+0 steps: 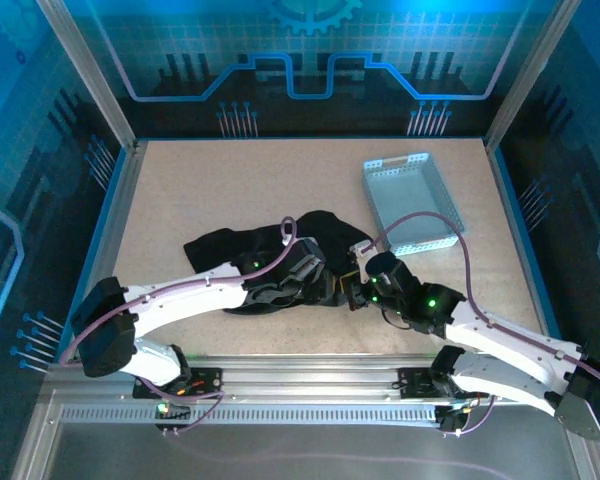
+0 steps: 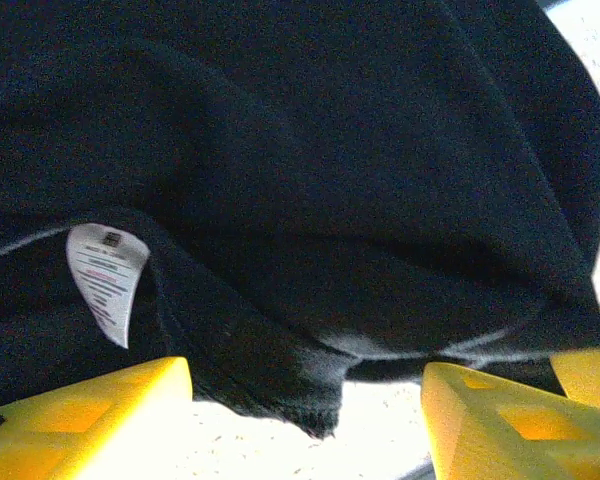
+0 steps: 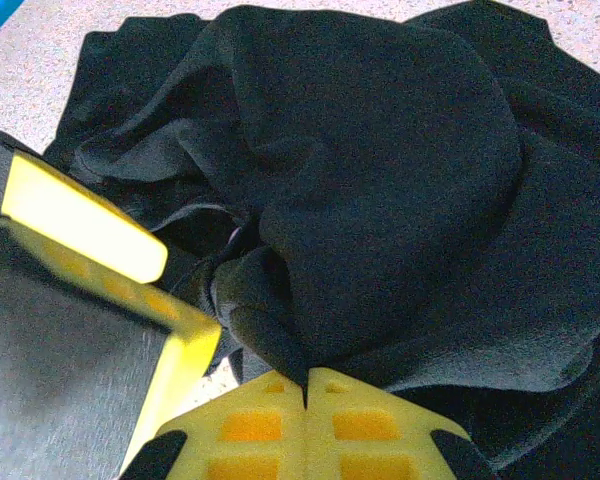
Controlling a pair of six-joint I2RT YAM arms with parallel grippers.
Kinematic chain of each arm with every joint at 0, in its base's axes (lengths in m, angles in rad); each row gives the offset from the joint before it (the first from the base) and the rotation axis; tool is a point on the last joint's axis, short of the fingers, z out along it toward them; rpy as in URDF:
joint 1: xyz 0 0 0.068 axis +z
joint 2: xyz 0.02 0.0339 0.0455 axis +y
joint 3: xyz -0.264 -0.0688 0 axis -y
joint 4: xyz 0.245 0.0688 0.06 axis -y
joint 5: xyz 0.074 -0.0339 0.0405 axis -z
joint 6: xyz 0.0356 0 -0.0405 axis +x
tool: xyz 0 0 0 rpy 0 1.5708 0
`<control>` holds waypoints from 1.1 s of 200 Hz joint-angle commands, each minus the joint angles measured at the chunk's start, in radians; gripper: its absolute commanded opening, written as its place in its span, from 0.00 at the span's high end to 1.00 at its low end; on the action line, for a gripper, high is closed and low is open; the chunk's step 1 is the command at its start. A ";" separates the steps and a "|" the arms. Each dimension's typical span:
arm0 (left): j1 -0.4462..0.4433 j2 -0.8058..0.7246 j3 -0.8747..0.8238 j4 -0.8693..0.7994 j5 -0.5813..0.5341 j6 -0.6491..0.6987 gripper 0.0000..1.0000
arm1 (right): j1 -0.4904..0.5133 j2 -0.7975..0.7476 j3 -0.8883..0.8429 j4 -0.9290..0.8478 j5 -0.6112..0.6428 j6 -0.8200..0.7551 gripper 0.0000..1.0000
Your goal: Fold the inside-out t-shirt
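Currently the inside-out t-shirt (image 1: 215,248) lies bunched near the middle of the table's (image 1: 200,180) near edge, white label (image 2: 105,275) exposed. Left gripper (image 2: 305,405) jaws wide, hem loose between them. Right gripper (image 3: 305,385) jaws closed, pinching a fold.

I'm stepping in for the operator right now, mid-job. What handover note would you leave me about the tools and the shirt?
Left tool: open, at the shirt's hem near the white label, gripping nothing.
Right tool: shut, apparently pinching a fold of the black t-shirt.
Things: the t-shirt lies bunched mid-table; the grey perforated tray stands apart, far right.
Done: no neat fold visible yet.
Left: spread it flat, then fold.
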 commanded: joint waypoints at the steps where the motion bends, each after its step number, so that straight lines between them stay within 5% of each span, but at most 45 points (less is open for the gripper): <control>1: -0.004 0.013 -0.016 -0.027 -0.116 -0.068 0.37 | 0.022 -0.023 -0.010 0.040 0.015 0.001 1.00; 93: 0.005 0.097 -0.045 -0.033 -0.039 -0.051 0.66 | 0.032 -0.002 0.014 0.042 0.093 0.001 1.00; 134: 0.004 0.023 -0.179 0.018 -0.033 -0.032 1.00 | 0.028 0.022 0.024 0.056 0.115 0.002 1.00; 179: 0.004 -0.175 -0.336 0.148 -0.092 -0.018 1.00 | 0.021 0.030 0.021 0.022 0.147 0.029 1.00; 220: 0.006 -0.413 -0.405 0.207 -0.275 0.071 1.00 | -0.036 0.037 0.042 -0.076 0.201 0.139 1.00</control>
